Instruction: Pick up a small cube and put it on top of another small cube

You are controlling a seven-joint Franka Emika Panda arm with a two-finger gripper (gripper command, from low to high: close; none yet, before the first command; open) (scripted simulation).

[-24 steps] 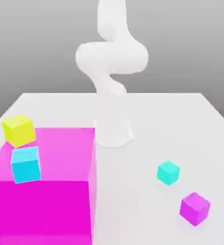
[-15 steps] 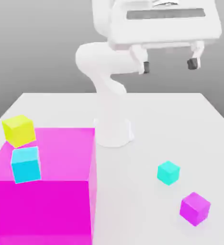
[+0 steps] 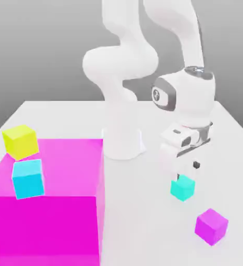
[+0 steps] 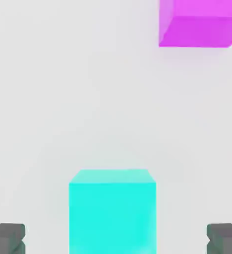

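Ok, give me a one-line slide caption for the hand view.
Open hand straddling the small turquoise cube on the white table, small magenta-purple cube beyond.

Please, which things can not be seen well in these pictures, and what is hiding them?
- Turquoise cube: in the hand view its near part is cut by the picture edge.
- Gripper: in the exterior view the hand's body hides most of the fingers.
- Small purple cube: cut by the hand view's edge.
- Big magenta block: cut by the exterior view's edge.
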